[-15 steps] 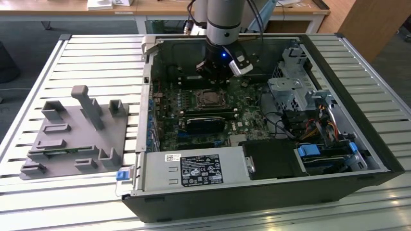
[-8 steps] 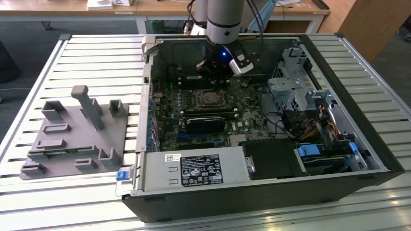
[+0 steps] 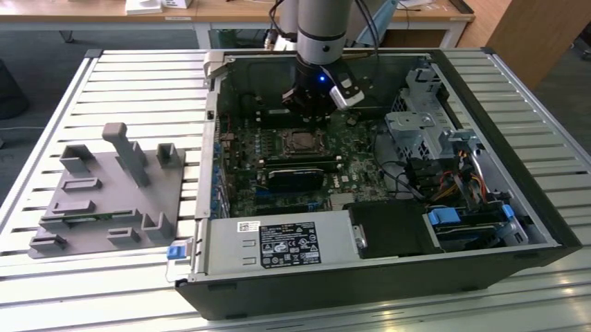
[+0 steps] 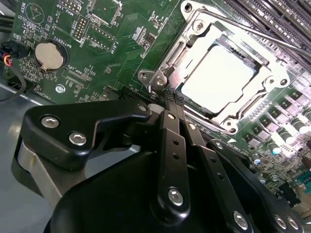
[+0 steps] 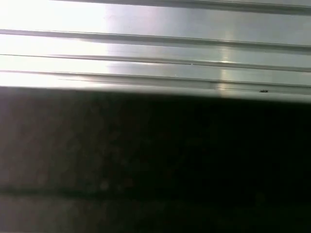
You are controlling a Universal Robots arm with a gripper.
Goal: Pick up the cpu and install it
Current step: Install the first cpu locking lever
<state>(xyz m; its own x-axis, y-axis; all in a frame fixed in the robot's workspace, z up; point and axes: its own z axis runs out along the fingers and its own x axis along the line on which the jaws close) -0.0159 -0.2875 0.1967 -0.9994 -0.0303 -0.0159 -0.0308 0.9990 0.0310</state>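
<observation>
case: lying open on the slatted table, around the gripper
motherboard: right under the gripper
gripper: fingers pinched together, holding nothing, tips by the socket corner
cpu: seated in the socket, just past the fingertips

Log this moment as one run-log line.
stage: cpu seated in motherboard socket | gripper: shut, empty, fingertips beside socket's edge | grey tray: outside case, exterior view's left
</observation>
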